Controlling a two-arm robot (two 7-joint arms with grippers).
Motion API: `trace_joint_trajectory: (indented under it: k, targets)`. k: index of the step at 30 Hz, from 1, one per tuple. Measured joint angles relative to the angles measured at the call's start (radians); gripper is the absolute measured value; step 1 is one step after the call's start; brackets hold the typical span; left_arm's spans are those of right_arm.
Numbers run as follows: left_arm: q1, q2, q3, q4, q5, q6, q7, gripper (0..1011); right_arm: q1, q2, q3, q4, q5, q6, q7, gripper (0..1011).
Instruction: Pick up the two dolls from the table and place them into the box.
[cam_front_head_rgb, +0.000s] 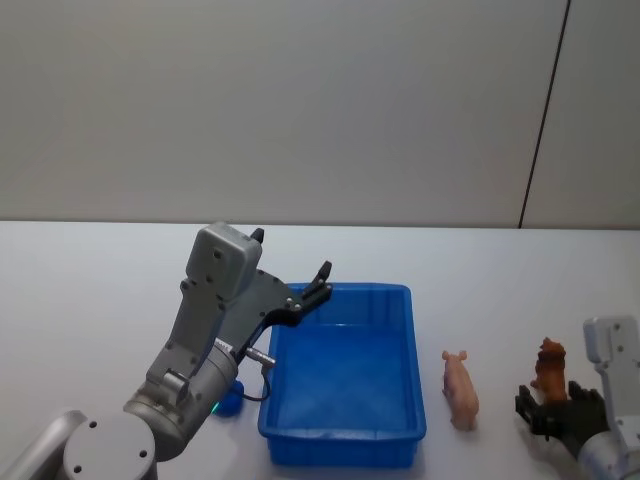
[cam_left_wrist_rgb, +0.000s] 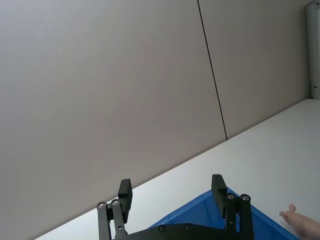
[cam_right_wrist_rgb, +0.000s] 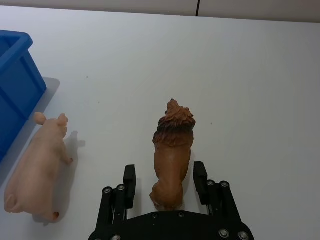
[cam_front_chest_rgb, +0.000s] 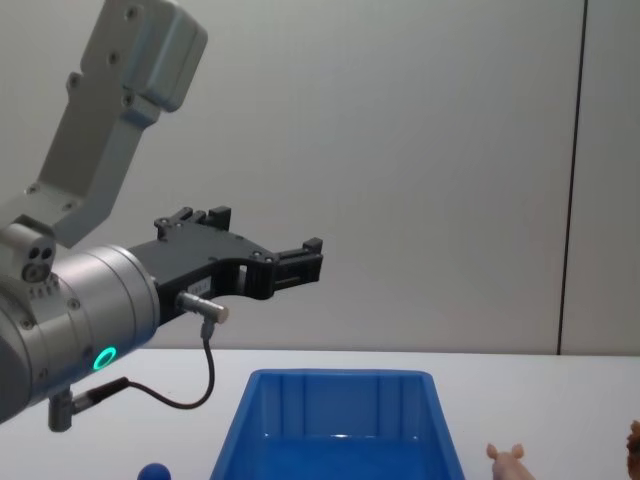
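Observation:
The reddish-brown doll (cam_right_wrist_rgb: 172, 150) stands on the white table (cam_right_wrist_rgb: 260, 90), its rear between the fingers of my right gripper (cam_right_wrist_rgb: 165, 177), which is open with a gap on each side. In the head view this doll (cam_front_head_rgb: 548, 363) is at the far right, just beyond the right gripper (cam_front_head_rgb: 550, 402). The pink pig doll (cam_front_head_rgb: 461, 390) lies between it and the blue box (cam_front_head_rgb: 400, 300); it also appears in the right wrist view (cam_right_wrist_rgb: 37, 170). My left gripper (cam_front_head_rgb: 295, 262) hangs open and empty above the box's left rim, high over the box (cam_front_chest_rgb: 300, 400) in the chest view (cam_front_chest_rgb: 272, 240).
A small blue ball (cam_front_head_rgb: 230, 401) rests on the table left of the box, under the left arm. A grey wall runs behind the table's far edge. Bare tabletop lies beyond the dolls and to the right.

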Motion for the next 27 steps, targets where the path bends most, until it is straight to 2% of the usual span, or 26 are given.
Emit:
trace_joint_trajectory:
  k: [3, 6, 9, 10, 13, 27]
  targets:
    - [0.0, 0.0, 0.0, 0.0, 0.0, 0.0, 0.0, 1001, 0.004, -0.005, 0.0, 0.01, 0.0, 0.0, -0.001, 651]
    - [0.0, 0.0, 0.0, 0.0, 0.0, 0.0, 0.0, 1001, 0.007, -0.008, -0.001, 0.016, 0.0, -0.001, -0.001, 591]
    - [0.0, 0.0, 0.0, 0.0, 0.0, 0.0, 0.0, 1001, 0.008, -0.012, -0.002, 0.018, -0.008, -0.011, 0.0, 450]
    - [0.0, 0.0, 0.0, 0.0, 0.0, 0.0, 0.0, 1001, 0.008, -0.012, -0.002, 0.018, -0.008, -0.011, 0.0, 450]
    - [0.0, 0.0, 0.0, 0.0, 0.0, 0.0, 0.0, 1001, 0.009, -0.014, -0.003, 0.016, -0.022, -0.028, 0.0, 343]
    - [0.0, 0.0, 0.0, 0.0, 0.0, 0.0, 0.0, 1001, 0.007, -0.016, -0.009, -0.046, -0.098, -0.118, 0.016, 330]
